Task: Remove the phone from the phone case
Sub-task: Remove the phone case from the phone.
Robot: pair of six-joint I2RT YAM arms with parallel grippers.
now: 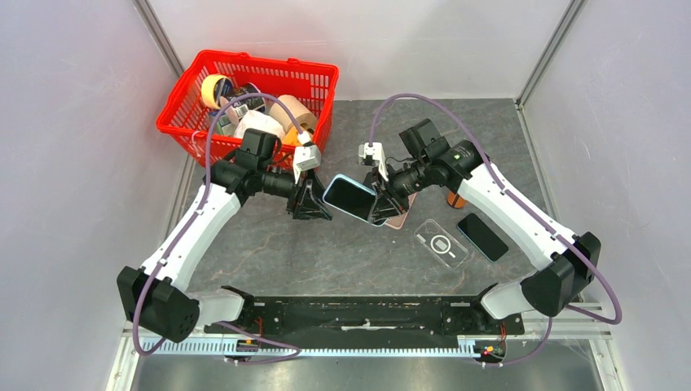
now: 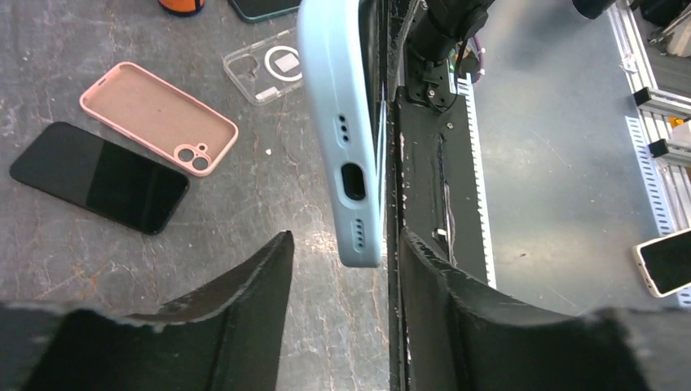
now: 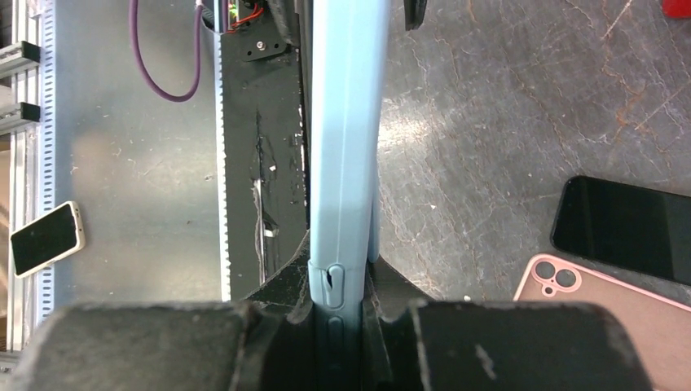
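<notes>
Upper left of the top view: red basket (image 1: 192, 90) of tape rolls, not involved. Centre-left, left gripper (image 1: 318, 202) is about half open. Its wrist view shows the bottom end of the light-blue case (image 2: 338, 122) sitting between the fingers, no contact that I can see. Centre: phone (image 1: 350, 198) is seated in that case and held off the table, tilted. Just right of it, right gripper (image 3: 342, 265) is clamped front-to-back on the cased phone at the button edge. Further right on the table: empty pink case (image 2: 159, 118), clear case (image 1: 441, 243), bare black phone (image 1: 482, 236).

My read: we're at the two-arm setup for extraction, and the phone isn't out yet. Next, left needs to close on the case lip at the bottom end and peel it off. I'd keep that grip on the case only, or phone and case will move together.
</notes>
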